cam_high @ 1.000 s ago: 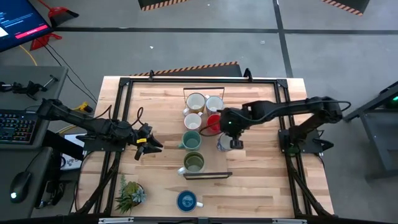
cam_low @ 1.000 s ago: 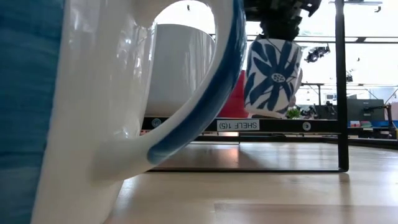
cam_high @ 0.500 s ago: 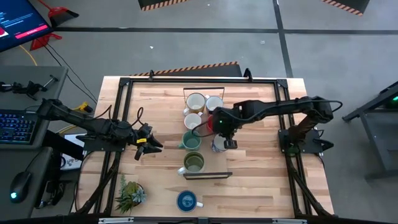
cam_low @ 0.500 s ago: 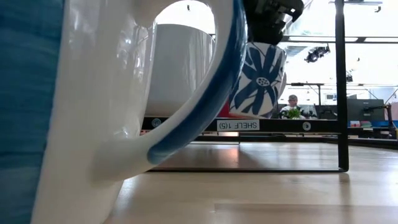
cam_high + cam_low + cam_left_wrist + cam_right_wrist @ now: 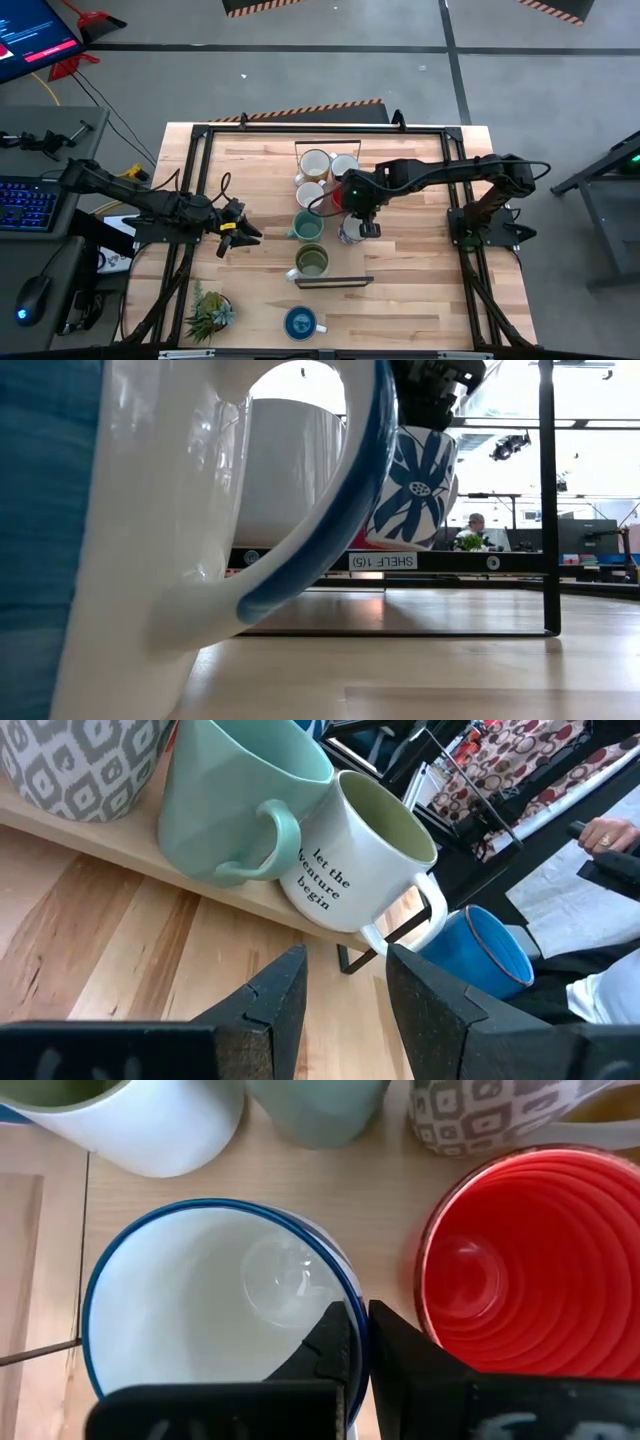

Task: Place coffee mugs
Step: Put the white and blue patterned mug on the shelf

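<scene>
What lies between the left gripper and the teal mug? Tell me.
Only bare tabletop between the left gripper and the teal mug on its shelf; the high view shows it.

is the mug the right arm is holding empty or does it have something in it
Empty: the right wrist view looks straight down into the blue-rimmed mug and shows only its bare white bottom.

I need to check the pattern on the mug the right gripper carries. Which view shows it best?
The low view: the blue-flowered mug hangs side-on. The right wrist view shows only its white inside and blue rim, pinched by the right gripper; the high view barely shows it.
</scene>
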Robot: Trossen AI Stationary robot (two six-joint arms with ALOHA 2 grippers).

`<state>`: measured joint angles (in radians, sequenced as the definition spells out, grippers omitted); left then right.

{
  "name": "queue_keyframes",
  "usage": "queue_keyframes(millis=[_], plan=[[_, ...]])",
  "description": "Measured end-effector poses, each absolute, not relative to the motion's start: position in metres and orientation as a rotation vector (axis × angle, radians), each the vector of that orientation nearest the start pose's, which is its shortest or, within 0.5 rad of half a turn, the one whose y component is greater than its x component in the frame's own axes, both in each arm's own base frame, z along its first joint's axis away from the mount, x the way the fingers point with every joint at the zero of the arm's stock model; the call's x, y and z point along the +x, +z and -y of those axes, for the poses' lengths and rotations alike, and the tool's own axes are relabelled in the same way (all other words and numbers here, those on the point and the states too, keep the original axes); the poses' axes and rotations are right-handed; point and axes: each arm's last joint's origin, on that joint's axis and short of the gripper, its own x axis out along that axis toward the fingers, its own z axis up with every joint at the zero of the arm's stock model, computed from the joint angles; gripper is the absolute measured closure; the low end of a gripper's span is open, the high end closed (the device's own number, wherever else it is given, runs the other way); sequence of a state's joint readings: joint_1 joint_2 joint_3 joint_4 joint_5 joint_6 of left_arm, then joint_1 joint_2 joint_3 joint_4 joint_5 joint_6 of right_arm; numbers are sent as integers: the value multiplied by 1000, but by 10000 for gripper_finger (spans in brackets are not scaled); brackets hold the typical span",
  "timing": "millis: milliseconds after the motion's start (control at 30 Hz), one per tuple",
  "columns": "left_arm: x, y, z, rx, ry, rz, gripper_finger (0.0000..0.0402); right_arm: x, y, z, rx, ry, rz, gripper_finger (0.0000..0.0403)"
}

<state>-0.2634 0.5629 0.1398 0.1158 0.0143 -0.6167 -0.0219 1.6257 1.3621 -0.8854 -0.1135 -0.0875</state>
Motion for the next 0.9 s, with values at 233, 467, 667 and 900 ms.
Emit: queue_keyframes(millis=[233,467,667,900], plan=[[132,169,36,-570,-173,-380,273,327,273,4,0,132,-1135,402],[132,169,36,-573,-173,-381,273,328,272,4,0,131,-1135,402],[132,168,36,-575,-170,-390,273,330,268,4,1,131,-1147,402],[132,168,36,-577,-166,-399,273,329,268,4,7,130,-1151,379]])
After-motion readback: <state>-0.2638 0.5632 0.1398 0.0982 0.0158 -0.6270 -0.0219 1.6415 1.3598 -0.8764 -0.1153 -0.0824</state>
